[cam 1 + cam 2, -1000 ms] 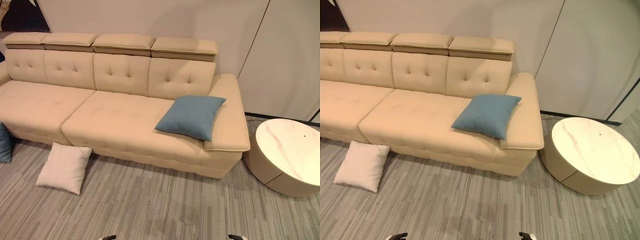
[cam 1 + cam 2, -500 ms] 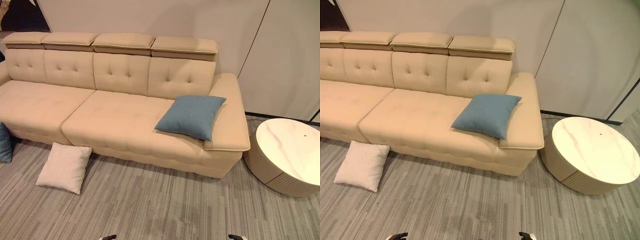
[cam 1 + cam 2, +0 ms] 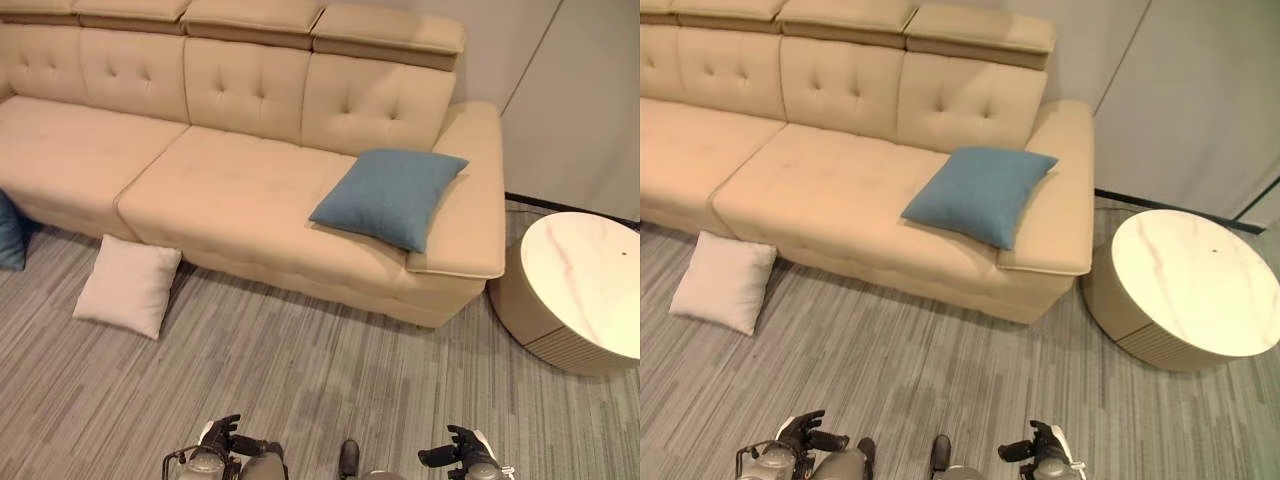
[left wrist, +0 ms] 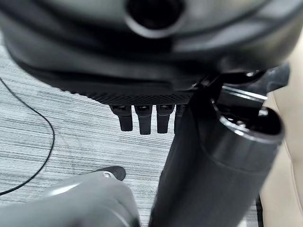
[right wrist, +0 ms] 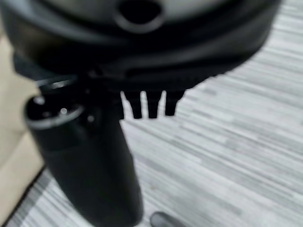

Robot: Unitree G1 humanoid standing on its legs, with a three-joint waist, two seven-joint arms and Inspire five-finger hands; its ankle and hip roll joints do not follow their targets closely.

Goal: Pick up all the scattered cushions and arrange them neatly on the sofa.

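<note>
A blue cushion (image 3: pixel 390 195) lies tilted on the beige sofa (image 3: pixel 230 190), at its right end against the armrest. On the floor a pale pink cushion (image 3: pixel 127 285) leans on the sofa's front. A dark teal cushion (image 3: pixel 10 232) peeks in at the left edge, also on the floor by the sofa. My left hand (image 3: pixel 222 437) and right hand (image 3: pixel 460 447) hang low at the bottom edge, far from every cushion. In the wrist views the left hand's fingers (image 4: pixel 139 118) and the right hand's fingers (image 5: pixel 151 106) are straight and hold nothing.
A round white marble-topped table (image 3: pixel 585 280) stands right of the sofa's armrest. Grey striped carpet (image 3: pixel 330 370) stretches between me and the sofa. A pale wall with panel seams runs behind.
The camera has tilted down, so the whole picture has shifted and both hands now show more at the bottom edge. The cushions lie where they were.
</note>
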